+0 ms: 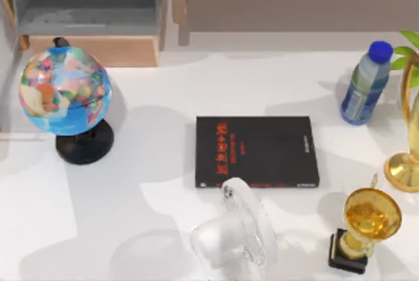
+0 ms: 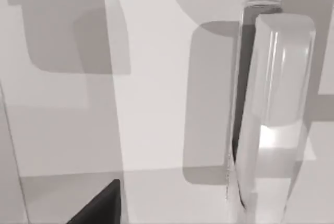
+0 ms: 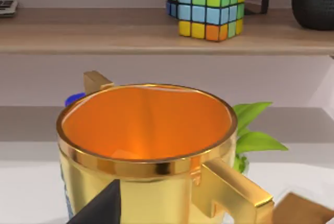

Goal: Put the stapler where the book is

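At table (image 1: pixel 150 143) centre I see the book (image 1: pixel 256 151), clear fan-like object (image 1: pixel 237 232) at its six o'clock; both arms' fingers: cannot tell.

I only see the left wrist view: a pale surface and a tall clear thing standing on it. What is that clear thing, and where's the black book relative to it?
Observer: It is the translucent white fan-like object, low in the top view. The flat black book with red lettering lies directly above it there, near the middle.
Operator: What's right of the book?
Observer: A gold trophy cup on a black base at the lower right, and a clear water bottle with a blue cap at the upper right.
Operator: And left?
Observer: A colourful globe on a black stand.
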Robot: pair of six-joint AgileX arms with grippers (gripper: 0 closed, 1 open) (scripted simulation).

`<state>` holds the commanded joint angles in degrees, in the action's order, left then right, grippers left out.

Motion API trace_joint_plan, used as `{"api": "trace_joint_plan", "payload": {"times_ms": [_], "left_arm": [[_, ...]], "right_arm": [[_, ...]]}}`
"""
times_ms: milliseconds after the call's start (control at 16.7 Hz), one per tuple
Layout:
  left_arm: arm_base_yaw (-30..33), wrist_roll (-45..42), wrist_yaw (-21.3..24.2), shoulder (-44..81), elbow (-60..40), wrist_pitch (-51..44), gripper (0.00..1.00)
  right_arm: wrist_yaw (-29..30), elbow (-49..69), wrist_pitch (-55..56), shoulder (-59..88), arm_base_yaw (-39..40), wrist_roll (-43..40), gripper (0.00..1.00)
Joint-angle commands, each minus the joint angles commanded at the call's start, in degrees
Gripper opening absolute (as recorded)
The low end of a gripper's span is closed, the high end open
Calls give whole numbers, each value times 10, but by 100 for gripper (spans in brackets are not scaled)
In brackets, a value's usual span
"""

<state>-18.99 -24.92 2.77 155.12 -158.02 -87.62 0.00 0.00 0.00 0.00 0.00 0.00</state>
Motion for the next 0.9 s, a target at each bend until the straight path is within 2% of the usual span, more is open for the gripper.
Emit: {"api": "trace_joint_plan", "payload": {"times_ms": [360, 900], "left_arm": [[-4, -3, 0, -7, 8, -2, 100], [-42, -42, 2, -175, 141, -35, 100]], "right_arm": [[0, 0, 0, 0, 0, 0, 100], [0, 0, 0, 0, 0, 0, 100]]}}
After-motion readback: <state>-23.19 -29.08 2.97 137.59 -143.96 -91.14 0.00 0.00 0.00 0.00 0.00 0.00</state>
